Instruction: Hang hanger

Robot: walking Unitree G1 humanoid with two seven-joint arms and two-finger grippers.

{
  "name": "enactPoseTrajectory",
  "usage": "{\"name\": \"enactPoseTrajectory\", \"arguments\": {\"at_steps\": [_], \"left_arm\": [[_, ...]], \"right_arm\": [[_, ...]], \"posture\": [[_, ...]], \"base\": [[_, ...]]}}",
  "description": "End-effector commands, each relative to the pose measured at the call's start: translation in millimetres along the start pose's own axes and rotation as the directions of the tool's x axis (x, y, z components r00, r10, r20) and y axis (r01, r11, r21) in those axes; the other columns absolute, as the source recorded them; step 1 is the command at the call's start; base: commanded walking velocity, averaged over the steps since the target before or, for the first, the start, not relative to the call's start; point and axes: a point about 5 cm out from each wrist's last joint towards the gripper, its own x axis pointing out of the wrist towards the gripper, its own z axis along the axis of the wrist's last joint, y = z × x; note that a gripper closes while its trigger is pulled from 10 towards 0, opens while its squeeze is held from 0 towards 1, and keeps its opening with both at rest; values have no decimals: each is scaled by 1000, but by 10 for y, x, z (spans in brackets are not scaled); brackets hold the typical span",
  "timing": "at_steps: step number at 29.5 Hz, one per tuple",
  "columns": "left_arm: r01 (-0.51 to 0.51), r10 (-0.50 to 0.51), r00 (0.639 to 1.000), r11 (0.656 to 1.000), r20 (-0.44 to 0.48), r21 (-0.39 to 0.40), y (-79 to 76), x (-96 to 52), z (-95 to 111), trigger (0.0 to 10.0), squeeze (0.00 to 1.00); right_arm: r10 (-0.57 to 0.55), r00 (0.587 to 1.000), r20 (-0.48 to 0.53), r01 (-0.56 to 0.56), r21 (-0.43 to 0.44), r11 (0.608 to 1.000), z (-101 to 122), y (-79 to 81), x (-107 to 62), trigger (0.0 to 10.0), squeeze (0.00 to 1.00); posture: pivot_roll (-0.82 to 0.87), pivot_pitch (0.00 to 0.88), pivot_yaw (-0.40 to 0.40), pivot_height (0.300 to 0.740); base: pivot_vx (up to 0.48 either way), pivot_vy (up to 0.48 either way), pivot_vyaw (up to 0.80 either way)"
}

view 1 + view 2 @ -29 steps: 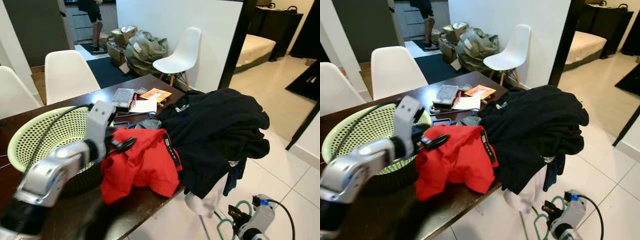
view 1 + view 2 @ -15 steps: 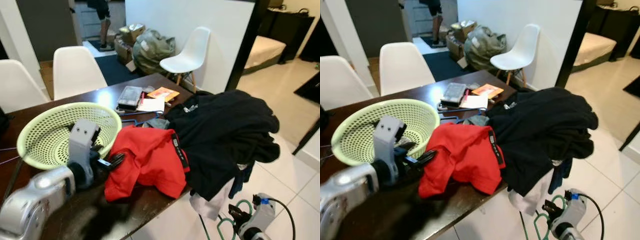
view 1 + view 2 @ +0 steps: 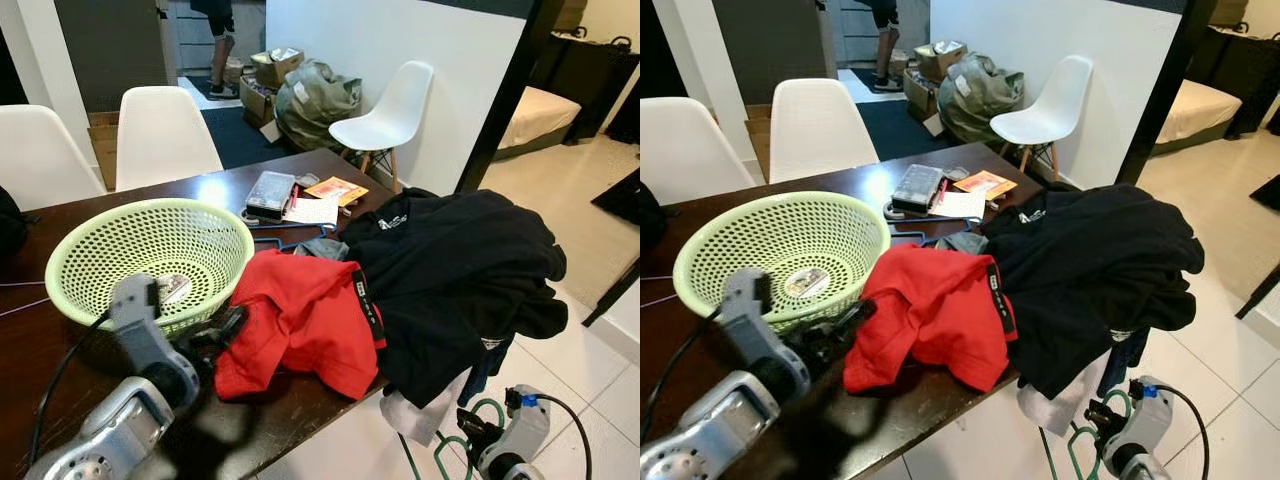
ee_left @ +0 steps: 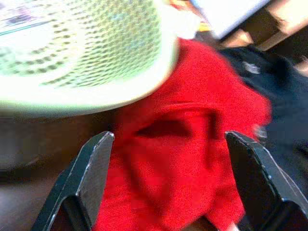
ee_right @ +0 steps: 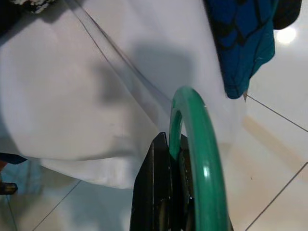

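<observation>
Right gripper [image 5: 175, 190] low over the floor tiles, clamped on green hanger [image 5: 199, 159]; left gripper [image 4: 166, 180] spread wide, holding nothing.

Hanger's green loop pinched between the shut black fingers [image 5: 154, 187], down off the table's near corner, beside hanging white cloth [image 5: 72, 91] and blue fabric [image 5: 243, 38]. Left fingers [image 3: 222, 327] level above dark wood table [image 3: 215, 190], pointed at red garment [image 3: 305, 320], just beside pale green basket [image 3: 150, 255]. Black clothing heap [image 3: 450, 270] draped over table end, touching the red garment. Papers and a small case [image 3: 270, 192] at far edge. White chairs [image 3: 160, 135] behind the table; another [image 3: 385, 105] by the wall. Person's legs [image 3: 218, 20] in far doorway.
</observation>
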Motion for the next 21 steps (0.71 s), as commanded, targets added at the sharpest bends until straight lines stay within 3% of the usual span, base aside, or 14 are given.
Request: {"name": "enactPoseTrajectory", "arguments": {"at_steps": [1, 2, 3, 5, 8, 13, 18, 21], "left_arm": [[-26, 26, 1000, 1000, -4, 10, 11, -5, -4, 10000, 0], [-115, 115, 993, 993, -21, 9, 87, -49, -68, 10000, 0], [-115, 115, 993, 993, -21, 9, 87, -49, -68, 10000, 0], [-224, 225, 971, 974, -87, 19, 239, -148, -227, 10000, 0], [-265, 260, 955, 964, -141, -21, 331, -199, -337, 10000, 0], [-236, 221, 944, 971, -246, -33, 406, -179, -538, 10000, 0], [-219, 201, 945, 975, -259, -43, 431, -154, -584, 10000, 0], [-55, 24, 977, 988, -214, -141, 325, -5, -586, 10000, 0]], "right_arm": [[-3, 1000, -10, 3, 4, 1000, -2, -15, -4, 10000, 0], [-2, 1000, -12, 2, 4, 1000, -4, -19, -7, 10000, 0], [-2, 1000, -12, 2, 4, 1000, -4, -19, -7, 10000, 0], [-1, 1000, -16, 1, 3, 1000, -9, -26, -12, 10000, 0], [-1, 1000, -19, 1, 3, 1000, -17, -28, -16, 10000, 0], [-3, 1000, -18, 3, 5, 1000, -19, -26, -16, 10000, 0], [-4, 1000, -16, 5, 6, 1000, -17, -27, -15, 10000, 0], [-11, 1000, -8, 11, 11, 1000, -10, -28, -13, 10000, 0]], "posture": [[112, 0, -111, 740], [116, 0, -115, 740], [116, 0, -115, 740], [116, 0, -116, 740], [115, 0, -115, 740], [101, 0, -102, 740], [95, 0, -99, 740], [83, 0, -93, 740]], "base": [[0, 0, 0], [0, 0, 0], [0, 0, 0], [0, 0, 0], [0, 0, 0], [0, 0, 0], [0, 0, 0], [0, 0, 0]]}}
